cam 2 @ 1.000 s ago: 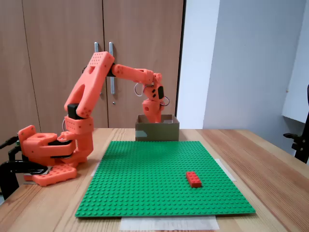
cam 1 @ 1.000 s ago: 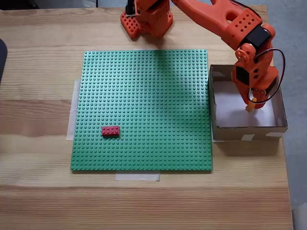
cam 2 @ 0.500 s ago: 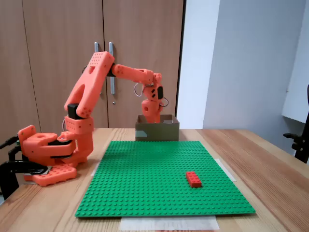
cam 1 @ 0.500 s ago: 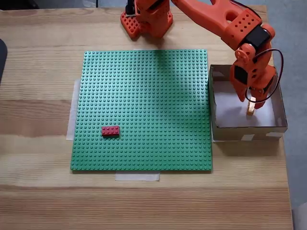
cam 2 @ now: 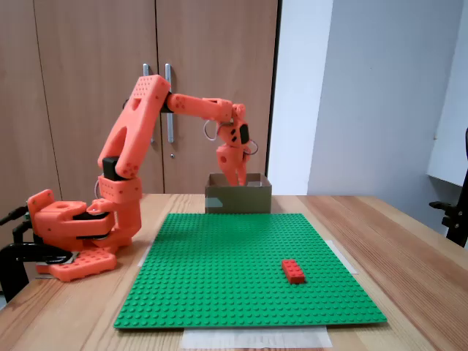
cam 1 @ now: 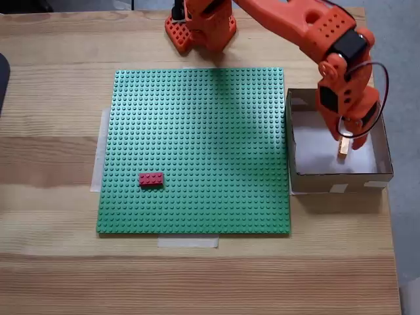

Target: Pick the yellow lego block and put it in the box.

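The yellow lego block (cam 1: 343, 146) stands on the white bottom of the box (cam 1: 341, 178), near its middle. My gripper (cam 1: 350, 136) hangs just above it, inside the box, with its jaws a little apart and nothing held between them. From the side in the other fixed view, the gripper (cam 2: 238, 178) has its tips below the rim of the box (cam 2: 238, 199), whose wall hides the block.
A red lego brick (cam 1: 151, 178) sits on the green baseplate (cam 1: 197, 118), also seen as the red brick (cam 2: 294, 270) toward the front. The arm's base (cam 1: 200, 26) stands at the table's far edge. The box lies close to the table's right edge.
The gripper has barely moved inside the box and has let go of the yellow block, which stays where it was on the box's bottom.
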Tool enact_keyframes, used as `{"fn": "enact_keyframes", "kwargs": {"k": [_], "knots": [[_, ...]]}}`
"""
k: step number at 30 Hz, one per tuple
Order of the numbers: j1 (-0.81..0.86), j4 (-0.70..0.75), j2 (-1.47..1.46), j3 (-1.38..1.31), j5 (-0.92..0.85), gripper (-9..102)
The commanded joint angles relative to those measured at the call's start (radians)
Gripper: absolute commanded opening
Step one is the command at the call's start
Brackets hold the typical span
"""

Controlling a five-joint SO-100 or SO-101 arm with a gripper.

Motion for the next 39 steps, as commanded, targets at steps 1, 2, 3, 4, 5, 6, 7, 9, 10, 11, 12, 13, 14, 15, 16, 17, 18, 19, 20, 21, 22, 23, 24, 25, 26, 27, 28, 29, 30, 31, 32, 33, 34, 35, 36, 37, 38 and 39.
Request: {"fn": "enact_keyframes", "kwargs": {"k": [1,2,3,4,5,6,7,9,10,11,12,13,14,15,16,17,18,19,20,21,22,23,24,25,26,27,28,29,30,31,32,33,34,35,36,37,38,39], "knots": [[0.018,-0.067,0.153,0.069,-0.020,10],[0.023,-0.091,0.186,0.104,-0.029,9],[0.028,-0.110,0.218,0.140,-0.035,8],[0.032,-0.129,0.250,0.173,-0.041,8],[0.037,-0.143,0.279,0.204,-0.048,8],[0.043,-0.152,0.305,0.232,-0.049,7],[0.048,-0.161,0.331,0.258,-0.054,7],[0.061,-0.179,0.379,0.305,-0.064,6],[0.069,-0.186,0.403,0.325,-0.066,5],[0.078,-0.190,0.426,0.344,-0.066,5],[0.084,-0.193,0.446,0.359,-0.069,3],[0.092,-0.196,0.469,0.376,-0.072,3],[0.100,-0.199,0.492,0.394,-0.072,3],[0.107,-0.204,0.515,0.414,-0.074,2],[0.117,-0.212,0.538,0.436,-0.080,0],[0.126,-0.229,0.568,0.462,-0.084,-1],[0.138,-0.247,0.597,0.492,-0.084,-1],[0.150,-0.272,0.629,0.528,-0.092,-1],[0.163,-0.302,0.661,0.565,-0.104,-1],[0.175,-0.336,0.696,0.604,-0.109,-1],[0.189,-0.362,0.729,0.640,-0.112,-1],[0.204,-0.387,0.759,0.672,-0.115,-1],[0.218,-0.407,0.787,0.701,-0.115,-1],[0.229,-0.420,0.815,0.729,-0.117,-1],[0.242,-0.437,0.842,0.758,-0.120,-1],[0.253,-0.457,0.871,0.790,-0.123,-1],[0.265,-0.474,0.900,0.822,-0.124,-1],[0.276,-0.492,0.930,0.853,-0.127,-1],[0.290,-0.512,0.959,0.884,-0.130,-1],[0.302,-0.532,0.989,0.913,-0.132,-1],[0.314,-0.554,1.020,0.943,-0.133,-1],[0.328,-0.574,1.051,0.973,-0.133,-1],[0.342,-0.594,1.078,0.999,-0.135,-1],[0.356,-0.609,1.103,1.019,-0.135,-1],[0.371,-0.621,1.124,1.035,-0.130,-1],[0.388,-0.640,1.146,1.052,-0.129,-1],[0.403,-0.661,1.170,1.071,-0.124,-1],[0.420,-0.680,1.192,1.086,-0.120,-1]]}}
